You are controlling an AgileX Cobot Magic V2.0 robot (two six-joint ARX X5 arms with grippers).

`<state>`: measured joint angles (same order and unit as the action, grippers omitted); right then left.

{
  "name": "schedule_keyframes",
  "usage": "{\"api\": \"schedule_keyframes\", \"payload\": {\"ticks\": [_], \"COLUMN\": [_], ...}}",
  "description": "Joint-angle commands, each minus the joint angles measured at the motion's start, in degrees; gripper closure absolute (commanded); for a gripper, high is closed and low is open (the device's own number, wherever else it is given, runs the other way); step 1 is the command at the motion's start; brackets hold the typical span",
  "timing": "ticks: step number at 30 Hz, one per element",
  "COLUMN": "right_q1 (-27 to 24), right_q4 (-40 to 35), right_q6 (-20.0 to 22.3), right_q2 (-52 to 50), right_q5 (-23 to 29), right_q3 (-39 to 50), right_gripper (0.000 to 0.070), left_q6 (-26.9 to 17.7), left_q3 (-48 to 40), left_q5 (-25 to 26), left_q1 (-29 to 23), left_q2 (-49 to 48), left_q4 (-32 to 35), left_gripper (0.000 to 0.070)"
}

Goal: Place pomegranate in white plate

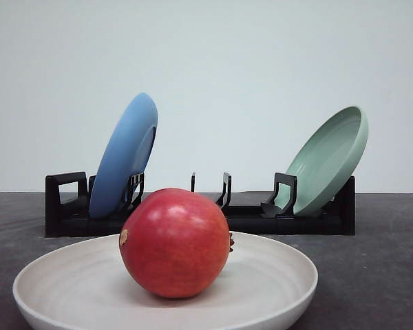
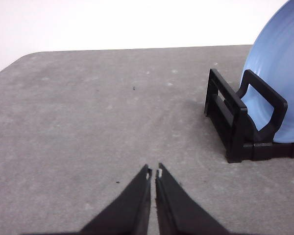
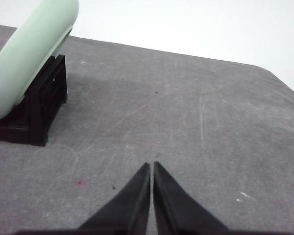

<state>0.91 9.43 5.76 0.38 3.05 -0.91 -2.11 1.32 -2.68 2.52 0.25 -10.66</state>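
The red pomegranate rests in the white plate close to the front view's camera, its brown calyx nub pointing right. My left gripper is shut and holds nothing, above bare grey table beside the rack's blue-plate end. My right gripper is likewise shut with nothing in it, over bare table near the rack's green-plate end.
A black dish rack stands behind the white plate. A blue plate leans in its left end and a pale green plate in its right end. The grey table extends to both sides.
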Motion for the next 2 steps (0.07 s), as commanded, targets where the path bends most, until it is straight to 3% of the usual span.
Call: {"api": "schedule_keyframes", "payload": {"ticks": [1, 2], "right_q1": [-0.07, -0.07], "right_q4": [-0.55, -0.55], "right_q6": [-0.50, -0.50], "right_q2": [-0.17, -0.17], "right_q5": [-0.02, -0.04], "right_q3": [0.26, 0.26], "right_gripper": [0.0697, 0.0697], "left_q6": [0.02, 0.04], "left_q3": [-0.63, -0.63], "left_q5": [-0.04, -0.04], "left_q1": [0.00, 0.00], "left_q2": [-0.09, -0.09], "left_q4": [-0.07, -0.07], "left_gripper": [0.0700, 0.0700]}}
